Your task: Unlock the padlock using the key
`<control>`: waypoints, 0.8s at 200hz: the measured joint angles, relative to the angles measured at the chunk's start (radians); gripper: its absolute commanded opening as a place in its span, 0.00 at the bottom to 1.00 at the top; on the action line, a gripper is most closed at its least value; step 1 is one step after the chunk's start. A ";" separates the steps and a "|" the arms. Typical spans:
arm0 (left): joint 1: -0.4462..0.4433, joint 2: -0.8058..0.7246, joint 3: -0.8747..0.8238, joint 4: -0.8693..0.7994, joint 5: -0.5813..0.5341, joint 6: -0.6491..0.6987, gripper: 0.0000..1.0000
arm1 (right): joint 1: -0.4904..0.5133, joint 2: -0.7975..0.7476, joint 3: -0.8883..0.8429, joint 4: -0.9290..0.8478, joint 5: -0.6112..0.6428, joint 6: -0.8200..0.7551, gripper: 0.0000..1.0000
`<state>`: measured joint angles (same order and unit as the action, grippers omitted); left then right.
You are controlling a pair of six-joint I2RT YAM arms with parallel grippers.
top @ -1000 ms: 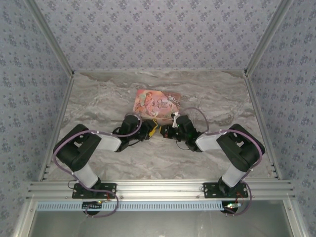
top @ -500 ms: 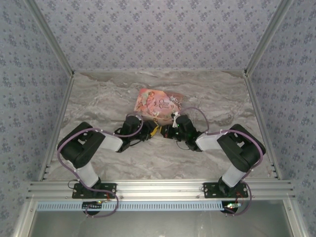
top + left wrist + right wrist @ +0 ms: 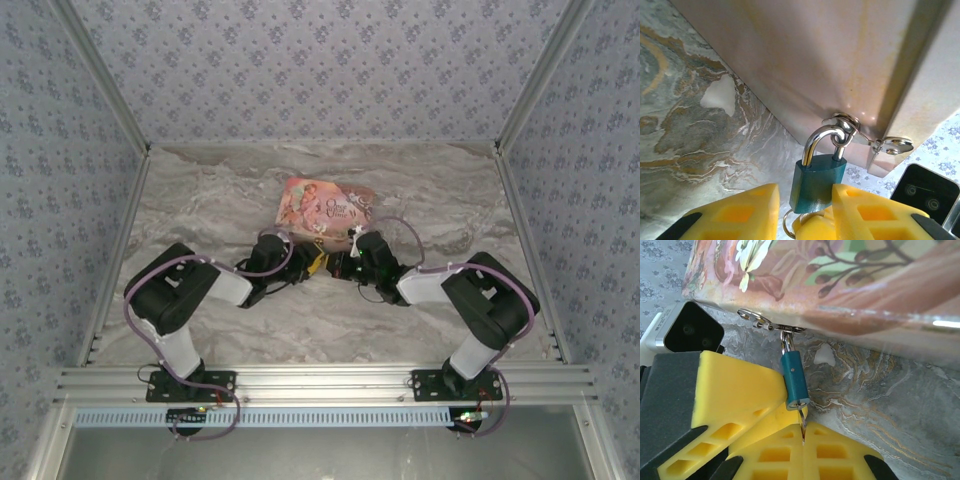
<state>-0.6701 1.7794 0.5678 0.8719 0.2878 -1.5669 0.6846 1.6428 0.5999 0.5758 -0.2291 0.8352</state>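
Small teal padlock (image 3: 817,182) with a silvery shackle hangs from the pink illustrated box (image 3: 850,290). The left gripper (image 3: 805,192) has its fingers apart, flanking it — seemingly unclamped. The right gripper (image 3: 802,432) pinches the thin silvery metal key (image 3: 801,417) — tip at the padlock's underside.

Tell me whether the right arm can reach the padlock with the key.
Likely yes: the right fingers pinch the key, its tip just under the padlock with nothing between; the left fingers merely flank it.

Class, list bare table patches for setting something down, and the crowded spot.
Free: marble between pink box and left wall; between box and right wall; between arm bases. Crowded: before the box, left tool and right tool at the padlock and key.
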 measured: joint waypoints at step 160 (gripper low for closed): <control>-0.001 0.010 0.014 0.022 -0.002 -0.003 0.13 | -0.013 -0.022 0.001 -0.019 0.005 0.037 0.19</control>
<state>-0.6708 1.7893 0.5816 0.8940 0.2863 -1.5700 0.6716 1.6207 0.6006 0.5564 -0.2237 0.8722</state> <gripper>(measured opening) 0.138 0.150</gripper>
